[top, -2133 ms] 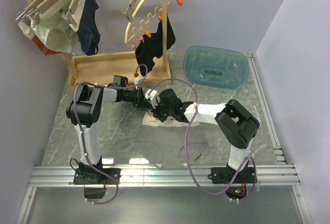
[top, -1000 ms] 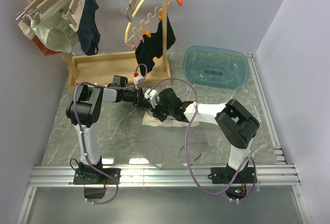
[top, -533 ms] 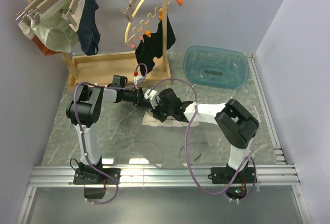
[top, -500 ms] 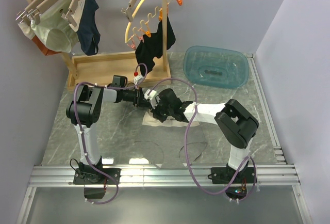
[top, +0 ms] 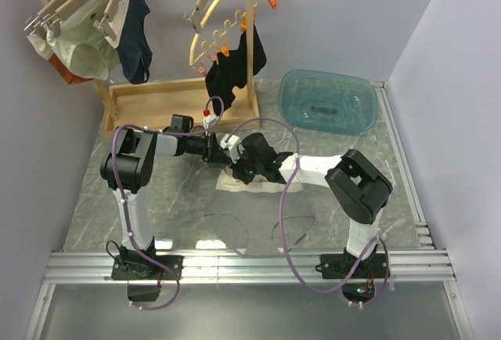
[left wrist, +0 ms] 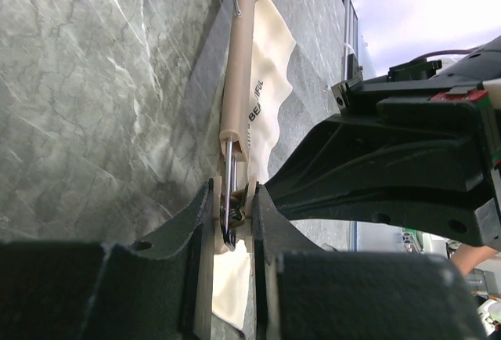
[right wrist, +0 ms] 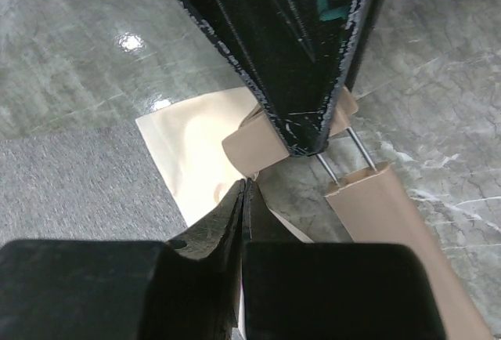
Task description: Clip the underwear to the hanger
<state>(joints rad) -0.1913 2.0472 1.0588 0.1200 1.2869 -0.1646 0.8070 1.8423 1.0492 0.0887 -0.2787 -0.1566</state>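
The underwear [top: 235,186] lies flat on the table in the middle; it shows cream in the left wrist view [left wrist: 272,58] and the right wrist view [right wrist: 192,140]. The hanger's wooden bar [left wrist: 239,66] lies along its edge, and the bar's end shows in the right wrist view [right wrist: 391,207]. My left gripper [top: 225,152] is shut on the hanger's end clip [left wrist: 232,203], squeezing it. My right gripper [top: 236,171] is shut, its tips [right wrist: 244,187] pinching the underwear's edge right at the mouth of the clip [right wrist: 254,148]. The hanger's other clip is hidden.
A wooden rack on a tray base [top: 156,97] stands at the back left with pale green briefs [top: 82,50], navy briefs [top: 137,34], a yellow curved hanger [top: 227,11] and a black garment [top: 235,70]. A blue tub [top: 329,101] sits at the back right.
My right gripper has stayed put. The left arm has stayed put.
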